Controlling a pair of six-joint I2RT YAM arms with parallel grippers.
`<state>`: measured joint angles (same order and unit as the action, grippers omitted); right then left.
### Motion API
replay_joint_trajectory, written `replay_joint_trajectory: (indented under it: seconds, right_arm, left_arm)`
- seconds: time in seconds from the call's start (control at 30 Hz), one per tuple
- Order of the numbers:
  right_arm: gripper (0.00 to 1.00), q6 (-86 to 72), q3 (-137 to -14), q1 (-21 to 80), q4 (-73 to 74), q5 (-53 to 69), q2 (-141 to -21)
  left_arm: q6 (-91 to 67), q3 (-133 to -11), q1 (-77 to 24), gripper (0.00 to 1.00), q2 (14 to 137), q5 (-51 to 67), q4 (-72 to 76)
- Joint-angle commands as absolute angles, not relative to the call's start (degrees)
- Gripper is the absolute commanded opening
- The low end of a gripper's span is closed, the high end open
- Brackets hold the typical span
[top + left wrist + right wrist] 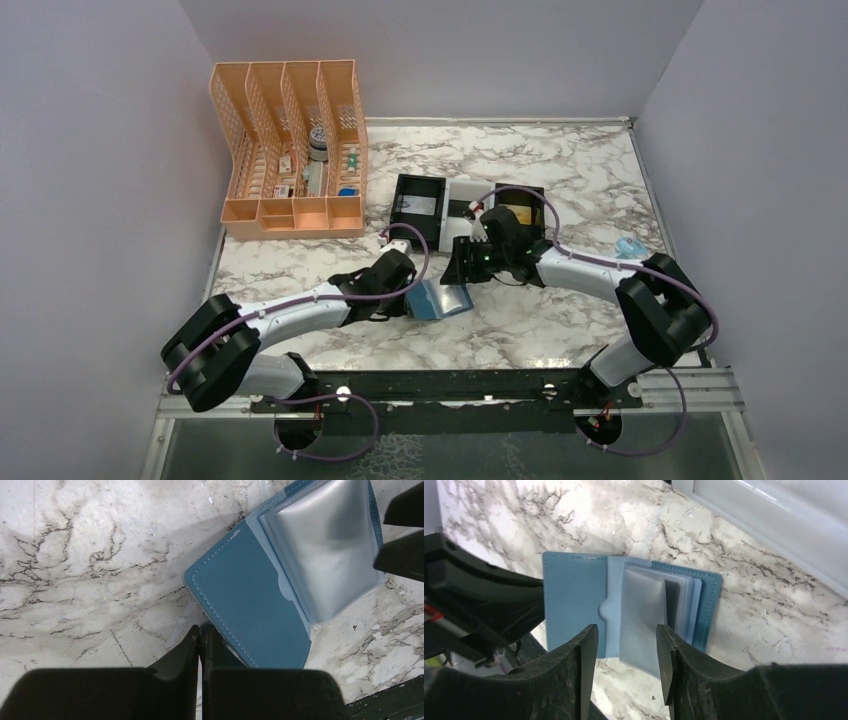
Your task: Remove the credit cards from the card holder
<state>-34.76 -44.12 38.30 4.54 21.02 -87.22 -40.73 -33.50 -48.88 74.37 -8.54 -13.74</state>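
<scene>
Noted card holder point(574, 600) lying open on marbled desk point(75, 555) between the arms, frosted plastic sleeves on its pocket side. Observed left end effector point(201, 632) fully closed, tips against the cover's edge. Observed right end effector point(626, 635) about half open, straddling the frosted plastic sleeves, contact unclear.

Card holder point(245, 610) looks like smooth matt teal leather with stitched edges, and the sleeves point(320, 545) inside are shiny frosted plastic. Table point(75, 555) is a smooth marble-look top. Right gripper point(626, 640) is matt black plastic, kinda grainy. The organizer point(290, 150), upper left in the top view, is peach plastic mesh.
</scene>
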Motion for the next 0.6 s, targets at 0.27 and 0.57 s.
replay_joint_trajectory:
  seconds: [0.27,0.57]
  right_arm:
    - [0.48,-29.85,-47.33,38.67,5.61,24.48,-93.99]
    - [0.46,-34.18,-42.96,38.67,-0.97,31.25,-91.66]
  left_arm:
    - [-38.74,-32.86,-49.31,0.0,73.87,-7.58,-12.75]
    - [-37.52,-33.77,-49.57,0.0,76.23,-7.56,-12.81]
